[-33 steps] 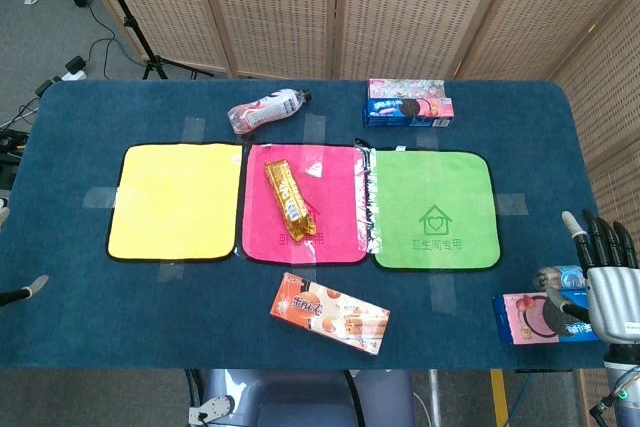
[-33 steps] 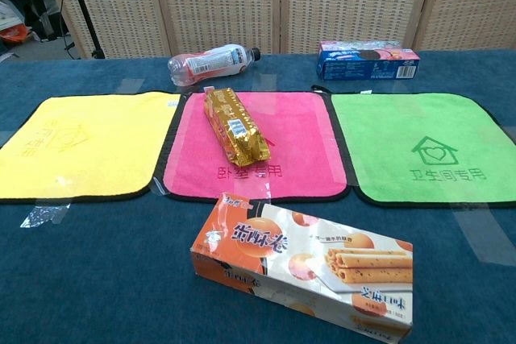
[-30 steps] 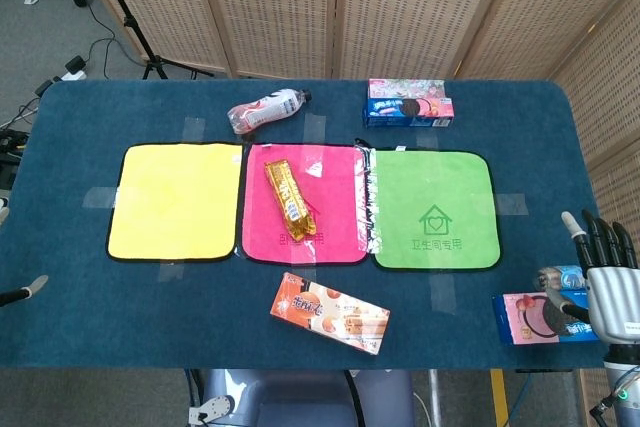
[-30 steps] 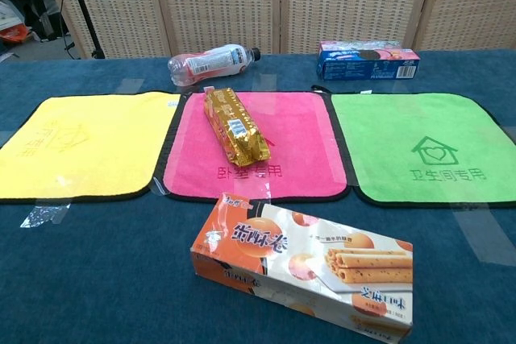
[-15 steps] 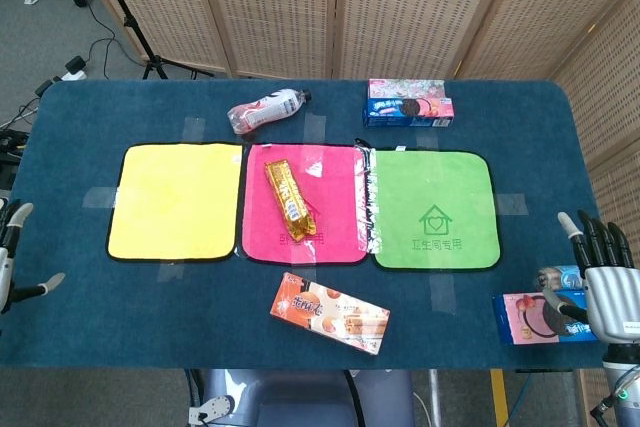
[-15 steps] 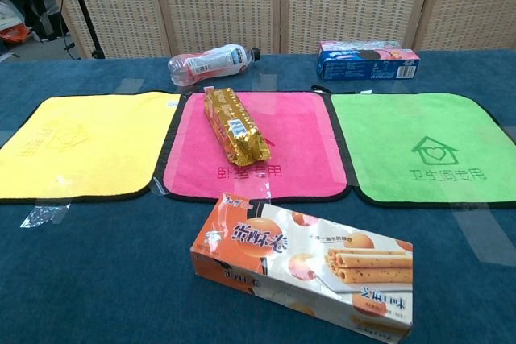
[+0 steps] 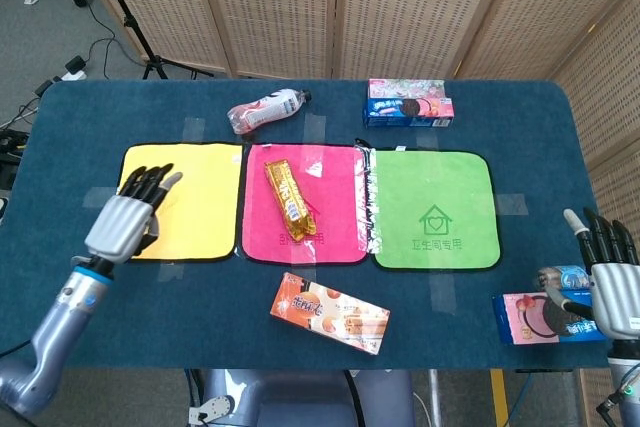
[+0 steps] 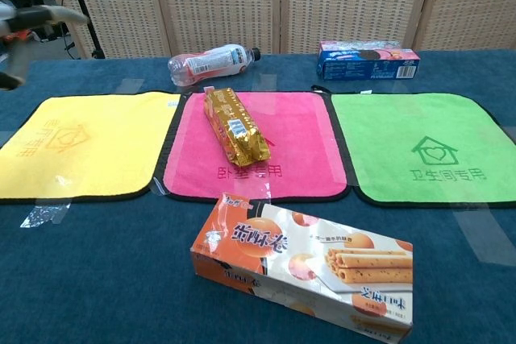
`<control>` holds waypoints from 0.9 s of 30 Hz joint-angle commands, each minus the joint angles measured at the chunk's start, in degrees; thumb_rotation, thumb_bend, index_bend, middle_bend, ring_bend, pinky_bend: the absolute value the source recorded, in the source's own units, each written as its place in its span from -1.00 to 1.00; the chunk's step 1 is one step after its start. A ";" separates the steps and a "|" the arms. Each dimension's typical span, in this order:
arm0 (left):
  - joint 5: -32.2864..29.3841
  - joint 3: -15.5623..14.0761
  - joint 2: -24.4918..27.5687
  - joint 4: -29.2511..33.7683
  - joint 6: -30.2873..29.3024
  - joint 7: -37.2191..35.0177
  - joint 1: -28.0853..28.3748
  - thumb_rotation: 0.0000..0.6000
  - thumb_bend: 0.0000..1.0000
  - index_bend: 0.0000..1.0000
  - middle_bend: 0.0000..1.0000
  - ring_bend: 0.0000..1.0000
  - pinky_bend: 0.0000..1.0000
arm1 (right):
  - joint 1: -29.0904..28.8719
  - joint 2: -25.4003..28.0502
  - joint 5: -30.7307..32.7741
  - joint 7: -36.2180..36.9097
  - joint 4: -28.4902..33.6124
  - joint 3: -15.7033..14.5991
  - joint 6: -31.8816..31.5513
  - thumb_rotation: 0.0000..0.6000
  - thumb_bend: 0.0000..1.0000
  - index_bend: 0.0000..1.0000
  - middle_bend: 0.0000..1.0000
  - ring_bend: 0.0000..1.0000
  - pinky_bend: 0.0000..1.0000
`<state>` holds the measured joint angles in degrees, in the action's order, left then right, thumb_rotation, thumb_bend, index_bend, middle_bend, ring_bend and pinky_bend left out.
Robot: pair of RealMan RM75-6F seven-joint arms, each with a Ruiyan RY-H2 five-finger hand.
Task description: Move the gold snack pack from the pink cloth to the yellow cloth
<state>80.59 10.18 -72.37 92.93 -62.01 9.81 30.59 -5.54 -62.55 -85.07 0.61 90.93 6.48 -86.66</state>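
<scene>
Gold snack pack point(image 7: 287, 195) lies on pink cloth point(image 7: 335, 209); left hand point(image 7: 128, 217), fingers apart, empty, over yellow cloth point(image 7: 200, 197); right hand point(image 7: 612, 282) empty, fingers spread

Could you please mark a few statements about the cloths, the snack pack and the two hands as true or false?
1. The gold snack pack lies on the pink cloth. True.
2. The left hand holds the snack pack. False: it is over the yellow cloth, apart from the pack, holding nothing.
3. The plastic bottle stands upright on the green cloth. False: it lies on its side on the blue table, behind the cloths.
4. The orange snack box lies in front of the pink cloth. True.
5. The right hand is over the pink cloth. False: it is at the table's right edge, by a pink and blue box.
</scene>
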 commanded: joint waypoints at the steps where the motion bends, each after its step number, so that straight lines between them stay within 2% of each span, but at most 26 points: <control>1: -3.39 4.98 -7.10 -3.08 12.62 3.05 11.93 1.00 1.00 -0.98 -1.00 -1.00 -1.00 | -0.17 0.20 1.08 0.98 -0.47 0.41 0.73 1.00 -1.00 -1.00 -1.00 -1.00 -1.00; 3: -5.26 6.08 -9.35 -5.50 15.92 3.69 15.30 1.00 1.00 -0.93 -1.00 -1.00 -1.00 | -0.26 0.31 1.51 1.49 -0.72 0.54 1.14 1.00 -1.00 -1.00 -1.00 -1.00 -1.00; 10: -9.68 7.02 -15.84 -11.56 18.61 9.36 21.14 1.00 1.00 -0.68 -0.99 -0.99 -1.00 | -0.52 0.42 2.80 2.49 -1.36 0.94 2.20 1.00 -1.00 -1.00 -1.00 -1.00 -1.00; 15: -13.58 7.55 -21.32 -17.38 20.66 13.89 26.00 1.00 1.00 -0.47 -0.82 -0.80 -0.86 | -0.76 0.38 3.85 3.09 -2.06 1.13 3.27 1.00 -1.00 -1.00 -1.00 -1.00 -1.00; 23: -18.41 5.55 -29.02 -25.57 23.77 17.86 31.17 1.00 1.00 -0.43 -0.79 -0.76 -0.67 | -0.81 0.52 4.67 3.71 -2.37 1.23 4.03 1.00 -1.00 -1.00 -1.00 -1.00 -1.00; 27: -18.97 5.17 -31.75 -28.63 23.78 17.30 32.37 1.00 1.00 -0.39 -0.75 -0.72 -0.66 | -0.85 0.50 4.85 3.67 -2.46 1.19 4.31 1.00 -1.00 -1.00 -1.00 -1.00 -1.00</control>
<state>61.98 15.65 -103.22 65.26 -38.37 27.25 62.34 -6.39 -62.06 -80.22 4.28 88.47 7.68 -82.36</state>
